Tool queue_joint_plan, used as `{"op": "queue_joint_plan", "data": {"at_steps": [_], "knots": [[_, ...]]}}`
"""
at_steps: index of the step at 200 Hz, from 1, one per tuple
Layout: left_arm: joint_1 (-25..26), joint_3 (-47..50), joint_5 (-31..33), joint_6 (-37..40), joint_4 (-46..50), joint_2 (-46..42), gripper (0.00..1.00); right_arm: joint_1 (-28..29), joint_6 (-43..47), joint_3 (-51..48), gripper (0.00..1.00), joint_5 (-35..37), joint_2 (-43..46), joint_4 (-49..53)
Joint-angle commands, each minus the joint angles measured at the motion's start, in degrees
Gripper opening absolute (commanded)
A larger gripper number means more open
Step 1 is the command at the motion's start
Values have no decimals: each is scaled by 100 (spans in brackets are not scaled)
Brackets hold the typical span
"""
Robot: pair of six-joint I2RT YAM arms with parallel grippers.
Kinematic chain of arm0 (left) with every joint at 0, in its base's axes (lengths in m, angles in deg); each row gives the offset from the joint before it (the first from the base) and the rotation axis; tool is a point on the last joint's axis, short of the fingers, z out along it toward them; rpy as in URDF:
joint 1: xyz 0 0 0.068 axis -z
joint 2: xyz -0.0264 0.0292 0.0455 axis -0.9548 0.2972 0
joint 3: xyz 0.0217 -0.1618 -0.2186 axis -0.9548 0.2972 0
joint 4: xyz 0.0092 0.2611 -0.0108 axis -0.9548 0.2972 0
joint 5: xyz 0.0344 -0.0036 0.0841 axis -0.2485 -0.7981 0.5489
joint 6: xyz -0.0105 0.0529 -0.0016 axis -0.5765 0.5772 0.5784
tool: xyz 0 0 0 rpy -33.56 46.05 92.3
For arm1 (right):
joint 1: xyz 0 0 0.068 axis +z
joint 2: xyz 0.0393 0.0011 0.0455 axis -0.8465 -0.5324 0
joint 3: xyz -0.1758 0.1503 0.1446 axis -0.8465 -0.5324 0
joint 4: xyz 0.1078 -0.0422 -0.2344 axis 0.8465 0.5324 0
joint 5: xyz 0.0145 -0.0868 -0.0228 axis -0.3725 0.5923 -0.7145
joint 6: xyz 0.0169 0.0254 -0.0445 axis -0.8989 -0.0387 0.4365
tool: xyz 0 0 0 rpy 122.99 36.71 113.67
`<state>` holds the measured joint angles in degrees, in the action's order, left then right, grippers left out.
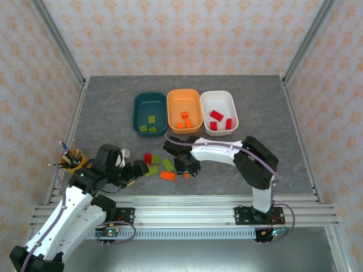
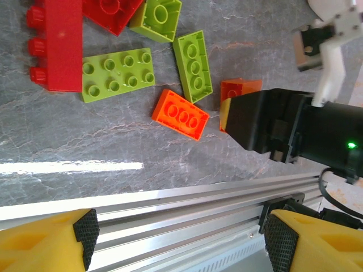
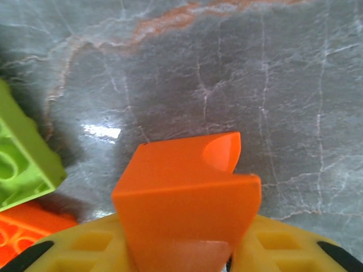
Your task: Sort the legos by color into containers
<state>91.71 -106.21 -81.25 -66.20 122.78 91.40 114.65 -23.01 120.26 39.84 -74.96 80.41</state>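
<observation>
Looking down from the top: the teal tub (image 1: 148, 107), orange tub (image 1: 184, 102) and white tub (image 1: 221, 101) stand in a row at upper centre, side by side.
Tub contents: three green bricks in the teal one, orange pieces in the orange one, three red bricks in the white one.
Loose bricks: a small cluster (red, green, orange) lies on the grey table (image 1: 255, 113) at centre frame, below the tubs.
Grippers: the left gripper (image 1: 140, 169) is at the cluster's left edge, the right gripper (image 1: 186, 170) at its right edge.
Left wrist, fingers: the yellow fingertips (image 2: 57, 238) sit in the two bottom corners, spread wide with nothing between them.
Left wrist, bricks: a long red brick (image 2: 57, 45) lies upper left, a flat green brick (image 2: 118, 73) just beside it, and an orange brick (image 2: 180, 113) at centre.
Left wrist, right half: the orange wedge (image 2: 241, 89) pokes out from the right gripper's black body.
Right wrist, grasp: the orange wedge sits at lower centre, pinched between the yellow pads (image 3: 85, 246). I cannot tell whether it touches the table.
Right wrist, left edge: a green brick corner (image 3: 22, 164).
</observation>
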Motion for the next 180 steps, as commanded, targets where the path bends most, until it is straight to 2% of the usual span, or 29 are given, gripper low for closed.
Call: {"op": "queue_joint_plan", "data": {"at_steps": [1, 40, 64, 95, 130, 180], "knots": [[-10, 53, -93, -90, -145, -110, 80, -14, -82, 62, 38, 248, -11, 1], [-2, -22, -40, -120, -155, -132, 80, -20, -97, 118, 21, 498, 181, 41], [-2, -330, 58, -297, -401, 28, 80, -157, 141, 671, 18, 1049, 557, 584], [-2, -1109, 234, -379, -975, 868, 80, -835, 703, 1756, 16, 1334, 591, 1098], [-11, -2357, 784, -128, -1100, 2279, 80, -1555, 1409, 3375, 16, 1467, -431, 1475], [-28, -3664, 834, -173, -1852, 4038, 79, -2175, 1750, 6168, 15, 1619, -2542, 2115]]}}
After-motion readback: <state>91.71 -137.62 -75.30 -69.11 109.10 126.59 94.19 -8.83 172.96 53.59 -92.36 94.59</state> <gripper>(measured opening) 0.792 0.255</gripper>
